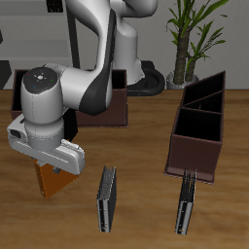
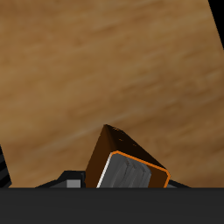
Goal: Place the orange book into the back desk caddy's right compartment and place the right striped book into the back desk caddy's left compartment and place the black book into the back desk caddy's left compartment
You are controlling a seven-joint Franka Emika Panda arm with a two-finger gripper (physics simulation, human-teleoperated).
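Above the table (image 1: pixel 146 146), the gripper (image 1: pixel 56 167) holds the orange book (image 2: pixel 127 164); no writing is legible.

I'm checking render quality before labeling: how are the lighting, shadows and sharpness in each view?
Exterior view: even, soft light without glare; the orange book sits partly hidden beneath the gripper, and the coarse render blurs the stripes on the striped books. Wrist view: the table is smeared wood grain, the orange book sharper, with a black band along one edge.

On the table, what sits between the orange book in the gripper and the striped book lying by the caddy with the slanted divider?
The other striped book lies between the orange book and the striped book, as the exterior view shows.
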